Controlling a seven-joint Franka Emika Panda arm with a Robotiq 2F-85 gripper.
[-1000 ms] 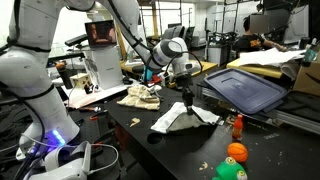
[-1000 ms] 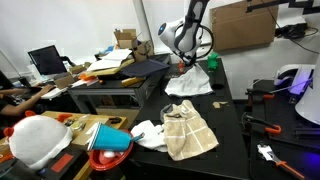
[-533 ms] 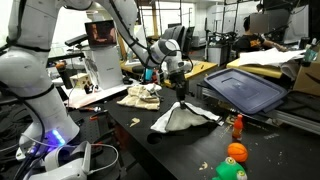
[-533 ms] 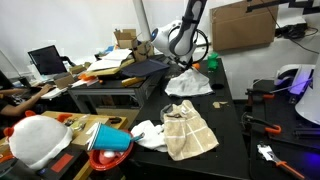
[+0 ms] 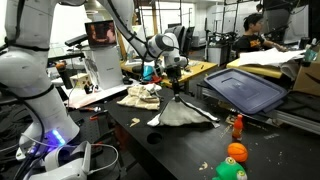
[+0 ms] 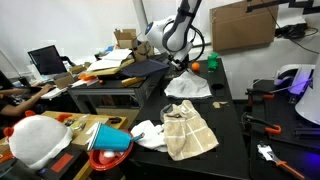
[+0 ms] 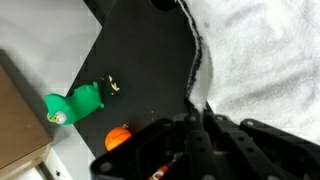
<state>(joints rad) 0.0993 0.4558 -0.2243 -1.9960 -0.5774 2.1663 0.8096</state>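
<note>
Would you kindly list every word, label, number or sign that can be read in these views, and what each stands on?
No text can be read in any view.
The monitor: shows a picture, too blurred for words.
The laptop screen: too small to read.
The cardboard box: no legible print.
The white cloth, pinched in the gripper: plain, no label visible.

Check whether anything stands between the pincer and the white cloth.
Nothing visible does. The pincer meets the white cloth directly at its raised peak, and the cloth's lower edges rest on the black table.
</note>
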